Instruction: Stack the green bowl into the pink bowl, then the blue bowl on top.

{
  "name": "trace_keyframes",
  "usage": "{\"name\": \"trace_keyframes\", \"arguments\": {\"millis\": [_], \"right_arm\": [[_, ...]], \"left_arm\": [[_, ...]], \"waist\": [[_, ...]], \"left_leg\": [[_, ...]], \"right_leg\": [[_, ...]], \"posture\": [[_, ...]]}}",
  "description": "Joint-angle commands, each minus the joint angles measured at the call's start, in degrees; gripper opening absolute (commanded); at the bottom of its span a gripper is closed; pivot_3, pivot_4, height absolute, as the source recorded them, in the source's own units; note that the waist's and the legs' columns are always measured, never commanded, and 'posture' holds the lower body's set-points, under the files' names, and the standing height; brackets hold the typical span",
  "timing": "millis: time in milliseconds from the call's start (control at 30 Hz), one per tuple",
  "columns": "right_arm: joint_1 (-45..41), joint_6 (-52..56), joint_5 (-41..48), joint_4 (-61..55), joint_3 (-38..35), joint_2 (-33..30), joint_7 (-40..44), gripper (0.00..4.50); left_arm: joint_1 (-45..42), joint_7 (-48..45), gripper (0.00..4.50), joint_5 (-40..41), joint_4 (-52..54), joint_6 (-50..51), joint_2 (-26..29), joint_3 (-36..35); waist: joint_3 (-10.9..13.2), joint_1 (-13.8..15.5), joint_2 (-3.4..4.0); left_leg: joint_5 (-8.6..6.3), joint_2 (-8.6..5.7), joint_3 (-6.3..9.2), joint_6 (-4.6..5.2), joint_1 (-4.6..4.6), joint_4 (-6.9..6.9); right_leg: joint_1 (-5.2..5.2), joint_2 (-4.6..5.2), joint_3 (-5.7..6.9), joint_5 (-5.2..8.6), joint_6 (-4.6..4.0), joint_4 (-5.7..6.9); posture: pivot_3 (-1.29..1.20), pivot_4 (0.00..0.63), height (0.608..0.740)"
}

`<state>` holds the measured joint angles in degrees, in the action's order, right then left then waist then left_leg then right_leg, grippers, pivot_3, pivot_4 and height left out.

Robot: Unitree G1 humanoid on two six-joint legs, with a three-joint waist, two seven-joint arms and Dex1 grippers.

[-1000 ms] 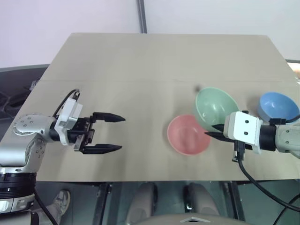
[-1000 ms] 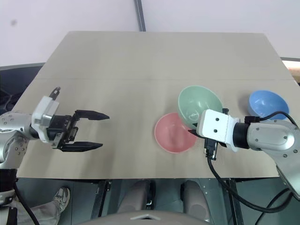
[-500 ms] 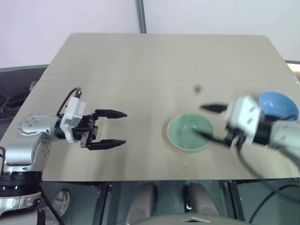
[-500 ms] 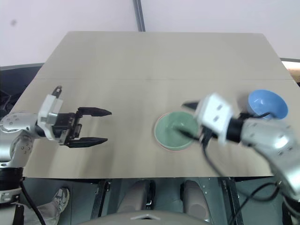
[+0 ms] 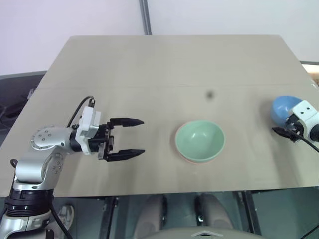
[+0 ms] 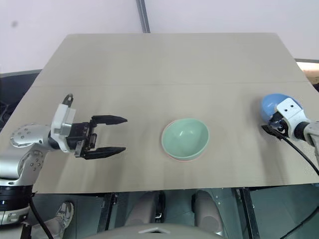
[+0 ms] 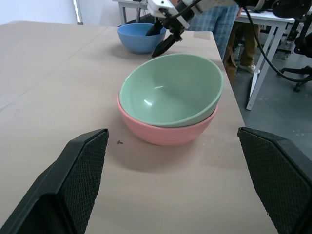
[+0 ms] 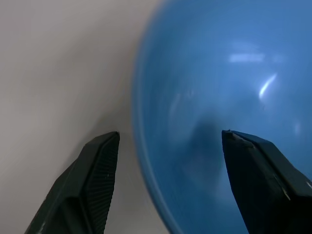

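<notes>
Left eye view, reading left to right: your left gripper (image 5: 135, 137) hangs over bare table (image 5: 149, 64), fingers spread wide, holding nothing. Straight ahead of its tips, well apart, sits the green bowl (image 5: 200, 140), nested in the pink bowl (image 7: 165, 132), whose rim peeks out just below the green one's. Farther on, past that pair, your right gripper (image 8: 165, 141) is at the blue bowl (image 5: 284, 107). In the right wrist view its fingers stand open astride the bowl's near rim, one outside over the table, one over the hollow; nothing is clamped yet.

You should expect the blue bowl to be light, stiff, thin-walled plastic with a smooth, glossy skin, so likely slippery. Take it by the rim, one finger inside and one outside, which is how the gripper is lined up now. Pinch squarely; a shallow or slanted bite could let it tip or squirt away. It looks unlikely to break if dropped.

Count: one green bowl, one pink bowl, one blue bowl; three bowls in all, two already stacked. Two grippers, both empty.
</notes>
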<state>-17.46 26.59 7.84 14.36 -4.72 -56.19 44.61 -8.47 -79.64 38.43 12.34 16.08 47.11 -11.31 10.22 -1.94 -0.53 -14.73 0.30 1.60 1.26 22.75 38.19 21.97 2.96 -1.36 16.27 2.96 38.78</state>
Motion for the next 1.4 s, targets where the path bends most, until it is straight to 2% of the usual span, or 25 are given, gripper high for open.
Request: {"name": "trace_keyframes", "arguments": {"millis": [33, 67, 200, 300, 400, 500, 600, 667, 767, 833, 900, 933, 967, 1067, 1267, 1333, 1400], "right_arm": [[-2.7, -2.1, -0.5, 1.7, -0.8, -0.3, 1.1, 2.32], [-2.5, -2.3, -0.4, 0.9, -0.9, -0.5, 1.6, 2.02], [-0.1, -2.4, -0.2, -5.4, -2.5, -1.4, 2.1, 0.16], [2.9, 1.6, 4.8, -18.7, -6.5, -1.8, 4.5, 0.07], [4.6, 10.3, 17.8, -39.4, -11.5, -1.2, 7.5, 0.07], [5.5, 19.4, 31.9, -56.9, -13.5, -0.3, 5.5, 0.07], [6.9, 22.6, 38.3, -67.4, -11.1, 0.9, 0.9, 0.07], [7.6, 23.4, 39.2, -69.5, -10.1, 0.9, -1.0, 0.07], [12.0, 20.7, 32.7, -70.6, -3.4, 0.1, -1.6, 0.07], [12.0, 20.2, 31.0, -68.9, -0.3, 0.9, -2.4, 0.07], [10.9, 18.2, 27.4, -66.3, 3.0, 1.7, -3.1, 0.99], [10.9, 17.6, 26.6, -65.7, 3.6, 1.8, -3.0, 1.27], [11.1, 17.0, 26.0, -65.5, 3.8, 1.8, -2.8, 1.89], [11.9, 16.5, 27.4, -65.3, 1.4, 3.4, -3.3, 3.2], [9.0, 19.2, 43.0, -64.7, -11.5, 7.7, -7.0, 3.2], [10.6, 19.4, 45.4, -64.5, -14.7, 7.5, -7.7, 3.2], [12.9, 19.8, 52.4, -63.5, -19.1, 8.5, -9.1, 3.2]], "left_arm": [[2.3, 2.2, 4.5, 1.9, 4.5, 0.8, 0.5, -3.3], [2.8, 2.6, 4.5, 2.2, 5.1, 1.1, 0.5, -3.5], [3.8, 3.2, 4.5, 2.7, 6.1, 1.5, 0.6, -3.9], [3.9, 3.2, 4.5, 2.6, 5.3, 1.2, 0.6, -3.9], [3.5, 3.2, 4.5, 1.9, 3.7, 0.7, 0.3, -3.4], [3.2, 3.3, 4.5, 0.9, 1.9, -0.2, 0.1, -3.0], [2.0, 3.5, 4.5, -1.5, -1.8, -2.5, -0.5, -2.2], [1.6, 3.3, 4.5, -2.1, -2.8, -3.3, -0.6, -1.8], [0.4, 2.4, 4.5, -2.8, -4.5, -3.9, -0.1, -1.8], [-0.1, 2.6, 4.5, -3.2, -4.8, -4.2, -0.1, -1.8], [-0.3, 2.8, 4.5, -3.3, -4.5, -4.0, -0.2, -1.7], [-0.3, 2.9, 4.5, -3.3, -4.3, -3.8, -0.2, -1.8], [-0.2, 3.2, 4.5, -3.4, -4.0, -3.8, -0.3, -1.8], [0.6, 5.0, 4.5, -2.9, -2.7, -2.5, -0.3, -2.9], [3.5, 9.9, 4.5, -2.0, 1.0, 0.7, -0.5, -3.9], [4.6, 11.6, 4.5, -2.4, 2.5, 0.5, -1.2, -4.0], [6.0, 15.8, 4.5, -6.2, 3.7, -3.0, -3.2, -3.9]], "waist": [[0.0, 0.0, 0.01], [0.0, 0.0, 0.0], [0.0, 0.3, 0.02], [0.0, 0.6, 0.05], [0.1, 0.5, 0.15], [0.1, 0.8, 0.15], [0.1, 1.6, -0.01], [0.1, 1.9, -0.03], [0.0, 2.1, -0.22], [0.0, 2.1, -0.24], [0.0, 1.9, -0.24], [0.0, 1.8, -0.24], [0.0, 1.8, -0.24], [0.0, 1.7, -0.24], [0.0, 1.5, -0.24], [0.0, 1.6, -0.25], [0.0, 1.8, -0.24]], "left_leg": [[0.0, 0.0, 0.0, 0.0, -0.01, 0.0], [0.0, 0.0, 0.01, 0.0, -0.01, 0.01], [0.0, 0.01, 0.06, 0.0, 0.0, 0.03], [0.0, 0.01, 0.07, 0.0, 0.03, 0.02], [0.0, 0.01, 0.07, 0.0, 0.07, 0.0], [0.0, 0.07, 0.18, -0.01, 0.09, -0.01], [-0.01, 0.13, 0.36, -0.01, 0.12, -0.01], [-0.01, 0.07, 0.39, -0.01, 0.13, 0.03], [0.0, -0.02, 0.26, 0.0, 0.15, 0.13], [0.0, -0.02, 0.26, 0.0, 0.15, 0.13], [0.0, 0.01, 0.25, 0.0, 0.15, 0.12], [0.0, 0.03, 0.25, -0.01, 0.15, 0.11], [0.0, 0.04, 0.27, -0.01, 0.14, 0.07], [0.0, 0.06, 0.32, -0.01, 0.17, 0.0], [-0.01, 0.05, 0.3, -0.01, 0.21, -0.02], [-0.01, 0.05, 0.37, 0.0, 0.19, -0.02], [-0.01, 0.06, 0.41, 0.0, 0.2, -0.02]], "right_leg": [[0.0, -0.01, -0.02, 0.0, 0.0, 0.01], [0.0, -0.01, -0.01, 0.0, 0.0, 0.04], [0.0, -0.02, 0.03, 0.0, 0.0, 0.05], [0.0, -0.01, 0.04, 0.0, 0.0, 0.03], [0.06, -0.02, 0.02, 0.0, 0.0, 0.05], [0.06, -0.05, 0.1, 0.01, 0.0, 0.05], [-0.02, -0.03, 0.23, 0.01, -0.01, -0.04], [-0.12, 0.04, 0.31, 0.01, -0.01, -0.18], [-0.19, 0.16, 0.28, -0.01, 0.02, -0.38], [-0.22, 0.21, 0.27, -0.05, 0.07, -0.5], [-0.21, 0.24, 0.25, -0.06, 0.08, -0.5], [-0.2, 0.22, 0.25, -0.06, 0.07, -0.5], [-0.19, 0.21, 0.26, -0.06, 0.07, -0.49], [-0.15, 0.18, 0.3, -0.06, 0.07, -0.49], [-0.15, 0.21, 0.28, -0.07, 0.09, -0.5], [-0.21, 0.24, 0.27, -0.07, 0.08, -0.52], [-0.21, 0.25, 0.25, -0.07, 0.07, -0.52]], "posture": [[0.0, 0.15, 0.74], [0.0, 0.15, 0.74], [0.0, 0.15, 0.74], [0.0, 0.15, 0.74], [0.0, 0.15, 0.74], [0.0, 0.15, 0.74], [0.0, 0.15, 0.74], [0.0, 0.15, 0.74], [0.0, 0.15, 0.74], [0.0, 0.15, 0.74], [0.0, 0.15, 0.74], [0.0, 0.15, 0.74], [0.0, 0.15, 0.74], [0.0, 0.15, 0.74], [0.0, 0.15, 0.74], [0.0, 0.15, 0.74], [0.0, 0.15, 0.74]]}}
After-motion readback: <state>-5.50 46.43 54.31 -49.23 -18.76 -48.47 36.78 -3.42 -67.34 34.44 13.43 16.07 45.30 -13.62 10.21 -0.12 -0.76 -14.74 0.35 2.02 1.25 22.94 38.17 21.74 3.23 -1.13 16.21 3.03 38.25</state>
